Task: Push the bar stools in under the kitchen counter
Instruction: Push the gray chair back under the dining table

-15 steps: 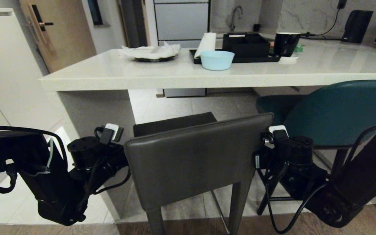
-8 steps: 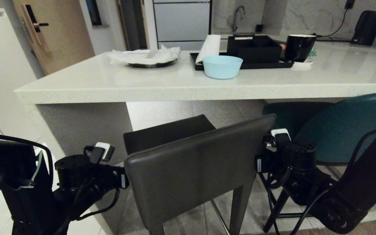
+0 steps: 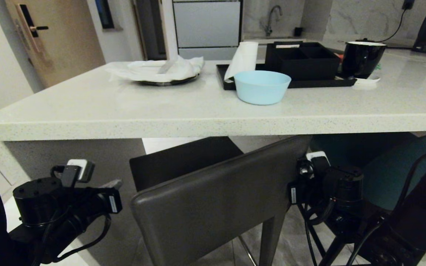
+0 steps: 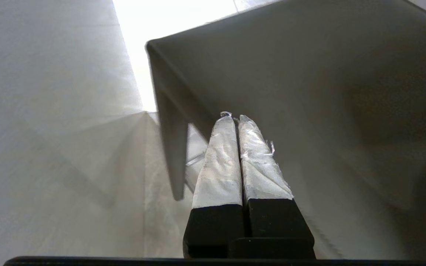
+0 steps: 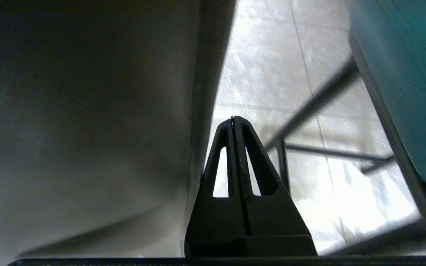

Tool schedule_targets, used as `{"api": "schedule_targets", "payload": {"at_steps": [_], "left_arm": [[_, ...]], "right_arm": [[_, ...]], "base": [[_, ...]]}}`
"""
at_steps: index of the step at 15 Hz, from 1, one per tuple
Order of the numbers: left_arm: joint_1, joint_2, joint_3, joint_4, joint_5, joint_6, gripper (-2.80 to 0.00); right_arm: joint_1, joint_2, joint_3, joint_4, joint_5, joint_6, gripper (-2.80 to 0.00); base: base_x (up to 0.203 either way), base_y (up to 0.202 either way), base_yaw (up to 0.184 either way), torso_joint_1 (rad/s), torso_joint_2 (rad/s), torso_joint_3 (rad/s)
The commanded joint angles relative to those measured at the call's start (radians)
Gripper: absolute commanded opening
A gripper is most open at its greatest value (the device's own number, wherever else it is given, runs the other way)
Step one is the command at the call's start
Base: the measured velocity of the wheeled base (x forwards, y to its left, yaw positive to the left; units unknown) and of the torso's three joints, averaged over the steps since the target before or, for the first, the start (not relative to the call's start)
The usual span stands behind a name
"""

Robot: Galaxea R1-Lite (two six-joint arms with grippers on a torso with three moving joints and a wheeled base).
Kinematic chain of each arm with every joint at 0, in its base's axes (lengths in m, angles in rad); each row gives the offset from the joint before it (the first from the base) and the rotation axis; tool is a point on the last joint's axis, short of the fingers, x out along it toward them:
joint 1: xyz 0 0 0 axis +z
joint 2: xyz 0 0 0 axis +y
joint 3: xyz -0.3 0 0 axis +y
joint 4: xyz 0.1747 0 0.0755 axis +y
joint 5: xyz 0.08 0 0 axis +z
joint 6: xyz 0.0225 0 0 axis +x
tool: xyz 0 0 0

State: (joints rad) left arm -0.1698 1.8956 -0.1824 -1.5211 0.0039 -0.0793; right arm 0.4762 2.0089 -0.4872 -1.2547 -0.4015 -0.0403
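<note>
Stool point(image 3: 213, 207) before counter point(image 3: 198, 122); second stool point(image 3: 386, 177) at right.

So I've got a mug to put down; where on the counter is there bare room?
The counter's near strip along its front edge is bare, from the left corner to the blue bowl, and again right of the bowl, before the black tray. The far side is crowded: a plate with paper, a paper roll, a black box and a black cup.

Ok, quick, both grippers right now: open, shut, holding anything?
Left gripper: shut, holding nothing, beside the grey stool.
Right gripper: shut, holding nothing, between the grey stool and the teal stool.
</note>
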Motion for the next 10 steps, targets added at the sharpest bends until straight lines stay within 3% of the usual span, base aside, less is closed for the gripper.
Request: {"api": "schedule_targets", "payload": {"at_steps": [1, 6, 10], "left_arm": [[-0.003, -0.01, 0.014, -0.009, -0.001, -0.008, -2.8], [-0.017, -0.001, 0.043, -0.009, -0.002, -0.016, -2.8], [-0.016, 0.003, 0.029, -0.009, -0.001, -0.014, -2.8]], "right_arm": [[-0.001, -0.003, 0.008, -0.02, -0.003, 0.004, -2.8], [0.007, 0.001, 0.007, -0.022, -0.003, 0.007, -2.8], [0.007, 0.004, 0.01, -0.034, -0.002, 0.007, -2.8]], "base": [[0.113, 0.0, 0.002, 0.007, 0.0, 0.002], [-0.111, 0.0, -0.002, -0.004, 0.0, 0.003], [0.0, 0.0, 0.0, 0.0, 0.0, 0.0]]}}
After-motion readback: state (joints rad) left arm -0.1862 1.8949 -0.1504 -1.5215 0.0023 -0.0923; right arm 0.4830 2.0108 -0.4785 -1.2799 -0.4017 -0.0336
